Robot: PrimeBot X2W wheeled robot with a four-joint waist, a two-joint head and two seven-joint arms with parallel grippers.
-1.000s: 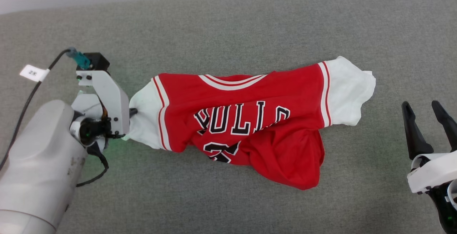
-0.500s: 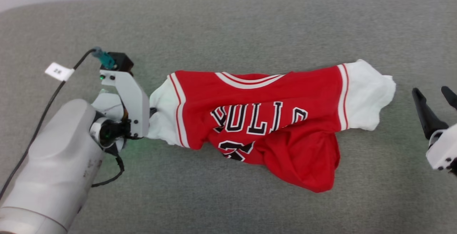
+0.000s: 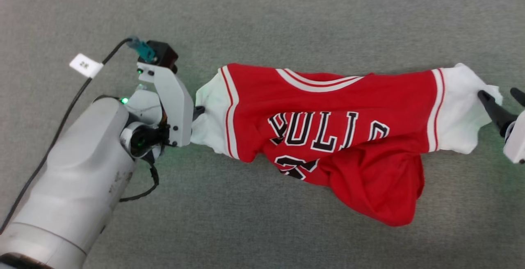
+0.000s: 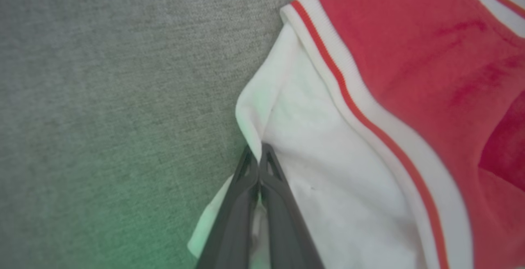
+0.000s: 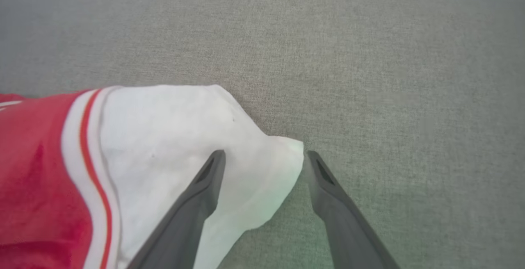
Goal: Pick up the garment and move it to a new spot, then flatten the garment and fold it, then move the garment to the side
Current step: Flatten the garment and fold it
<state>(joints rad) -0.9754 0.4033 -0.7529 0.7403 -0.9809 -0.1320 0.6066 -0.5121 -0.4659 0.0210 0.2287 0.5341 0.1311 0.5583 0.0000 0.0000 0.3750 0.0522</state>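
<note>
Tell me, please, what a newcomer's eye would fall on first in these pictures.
The red garment sprawls crumpled across the middle of the grey fabric surface. The left claw is shut on one white sleeve; the open right claw brackets the corner of the other sleeve.

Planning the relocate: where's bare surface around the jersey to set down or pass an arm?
Free: the wide grey surface beyond the garment on its collar side; the near strip below its bunched hem, right of the left forearm. Crowded: left sleeve, with the left tool shut on it beside the cable; right sleeve end, straddled by the open right tool.
</note>
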